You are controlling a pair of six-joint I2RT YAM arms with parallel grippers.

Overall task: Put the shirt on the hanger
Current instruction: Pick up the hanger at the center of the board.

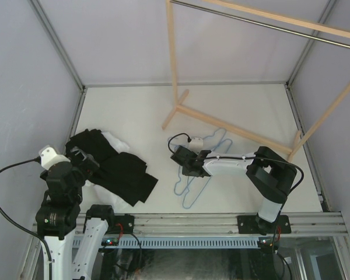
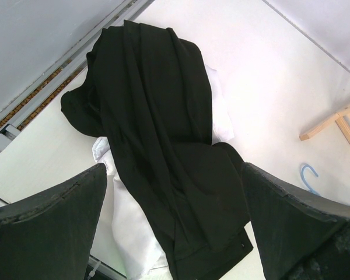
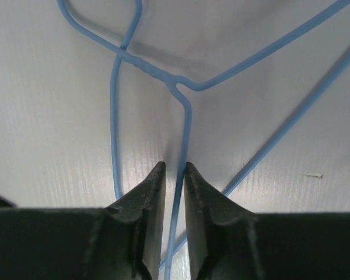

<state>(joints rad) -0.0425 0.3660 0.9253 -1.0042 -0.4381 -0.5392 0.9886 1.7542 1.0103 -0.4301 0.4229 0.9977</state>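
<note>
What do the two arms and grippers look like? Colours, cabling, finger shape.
Both have white links between black joint housings. The left arm has a white cap up top and a black cable looping off its side. The right arm has a thin cable, also black, along its links. The left gripper and right gripper have black wedge-shaped fingers, tapering, with rough surfaces.
</note>
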